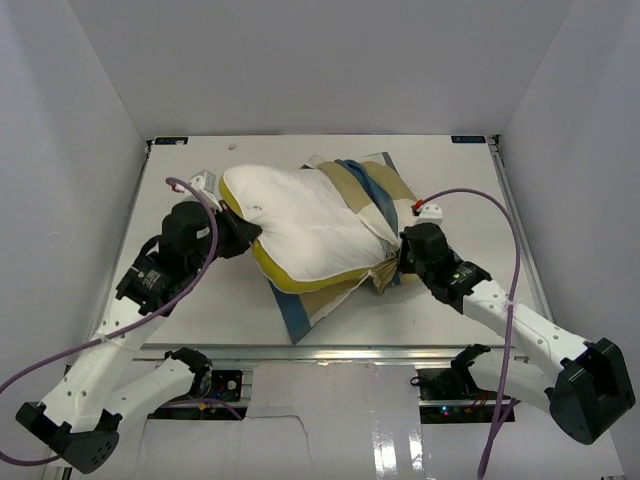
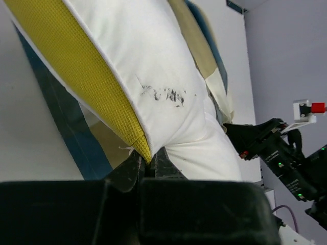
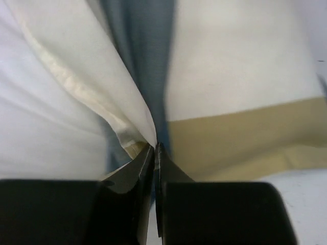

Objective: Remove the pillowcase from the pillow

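Pillow (image 1: 305, 225) is held up plump and white over the middle of the table (image 1: 200, 300), its yellow edge showing along the near side. Most of it is bare. The pillowcase (image 1: 365, 180) covers only its right end, bunched there in tan, blue and cream folds, with more of the fabric spread flat beneath the pillow and a blue-bordered corner poking out at the near edge.

The left gripper (image 1: 248, 232) sits at the pillow's left end. In the left wrist view its 2 fingers are pinched nearly together on the middle of the pillow's left side, right where the yellow edge meets the white face.

The right gripper (image 1: 400, 262) is at the pillow's right end. Its 2 fingers are pressed tight on a fold of cream pillowcase cloth, beside the blue band.
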### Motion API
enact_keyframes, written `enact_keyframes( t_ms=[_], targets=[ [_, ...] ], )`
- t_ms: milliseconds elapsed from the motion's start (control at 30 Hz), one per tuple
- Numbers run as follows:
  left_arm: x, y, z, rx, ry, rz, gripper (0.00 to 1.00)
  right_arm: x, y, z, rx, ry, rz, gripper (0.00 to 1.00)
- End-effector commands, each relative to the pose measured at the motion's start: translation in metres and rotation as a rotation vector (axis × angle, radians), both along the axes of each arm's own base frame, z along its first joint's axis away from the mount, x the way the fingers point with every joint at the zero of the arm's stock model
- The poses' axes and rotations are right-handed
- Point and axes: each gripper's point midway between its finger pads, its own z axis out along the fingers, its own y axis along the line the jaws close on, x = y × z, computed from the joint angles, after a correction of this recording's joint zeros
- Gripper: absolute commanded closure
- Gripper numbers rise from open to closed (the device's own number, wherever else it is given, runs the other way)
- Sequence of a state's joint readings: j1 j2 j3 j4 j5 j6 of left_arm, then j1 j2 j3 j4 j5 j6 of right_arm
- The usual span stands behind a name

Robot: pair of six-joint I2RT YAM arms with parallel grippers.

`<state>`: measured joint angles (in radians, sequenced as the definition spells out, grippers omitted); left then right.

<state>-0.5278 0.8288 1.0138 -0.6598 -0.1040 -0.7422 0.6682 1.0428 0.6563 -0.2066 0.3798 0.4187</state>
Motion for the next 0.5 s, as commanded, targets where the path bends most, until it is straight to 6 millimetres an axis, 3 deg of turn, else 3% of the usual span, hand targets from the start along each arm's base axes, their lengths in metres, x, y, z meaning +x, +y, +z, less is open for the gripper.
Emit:
enact_keyframes(
  t_ms=[0, 33, 167, 200, 233, 367, 400, 467],
  targets=[
    [0.015, 0.013, 0.064, 0.030, -0.126, 0.065, 1.00, 0.015, -0.059, -0.002, -0.039, -0.011, -0.241, 0.92],
    [0.017, 0.012, 0.073, 0.028, -0.134, 0.063, 1.00, 0.020, -0.081, -0.009, -0.035, 0.008, -0.317, 0.92],
    [0.018, 0.010, 0.119, 0.010, -0.168, 0.056, 1.00, 0.023, -0.121, -0.028, -0.028, 0.070, -0.462, 0.92],
    [0.020, 0.010, 0.120, 0.019, -0.161, 0.057, 1.00, 0.022, -0.131, -0.029, 0.001, 0.077, -0.497, 0.92],
    [0.018, 0.013, 0.118, 0.035, -0.150, 0.063, 1.00, 0.018, -0.135, -0.035, 0.013, 0.090, -0.506, 0.92],
    [0.012, 0.014, 0.096, 0.037, -0.122, 0.054, 1.00, 0.014, -0.118, -0.021, 0.109, 0.036, -0.402, 0.92],
    [0.008, 0.012, 0.073, 0.030, -0.113, 0.035, 1.00, 0.015, -0.101, -0.006, 0.161, -0.010, -0.293, 0.92],
    [-0.001, 0.004, 0.047, -0.003, -0.093, -0.014, 1.00, 0.014, -0.086, 0.016, 0.194, -0.051, -0.189, 0.84]
  ],
)
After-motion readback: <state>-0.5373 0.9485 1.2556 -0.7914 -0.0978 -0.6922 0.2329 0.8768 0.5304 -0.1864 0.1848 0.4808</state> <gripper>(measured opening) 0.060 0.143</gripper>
